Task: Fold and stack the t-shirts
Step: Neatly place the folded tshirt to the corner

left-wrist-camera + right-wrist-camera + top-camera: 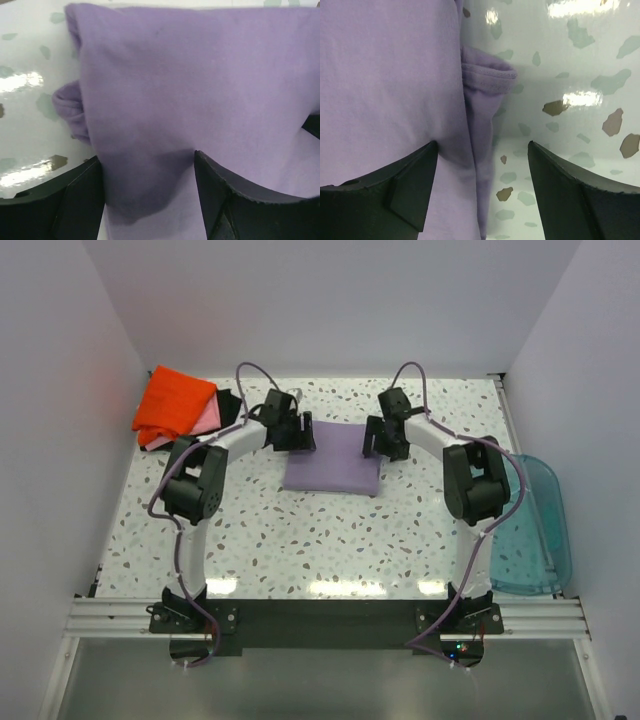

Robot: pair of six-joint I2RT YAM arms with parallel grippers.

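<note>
Stacking seems to me the step in hand, because the fold itself looks complete. The bin (pixel 530 530) at the near right takes no part. The lavender shirt (pixel 330 465) lies as a flat rectangle in the middle of the table (pixel 330 540). The left gripper (pixel 291 432) stands over its far left edge with its fingers (pixel 75 200) spread and released, and cloth lies below and between them. The right gripper (pixel 384 438) stands over the far right edge, also spread wide, one finger over cloth and the other over bare table. Neither grasps anything. The next move, I think, calls for the left gripper alone to close on its edge through all layers, lift and carry the shirt to the far left. There the orange shirt (pixel 172 400) lies on top, with the pink shirt (pixel 205 420) and the black shirt (pixel 228 405) showing at its right side. The lavender cloth is smooth and soft, but a lump (pixel 67 107) of it bulges out on the left, and a hemmed sleeve (pixel 490 75) shows on the right. A shallow pinch could let the fold open.
</note>
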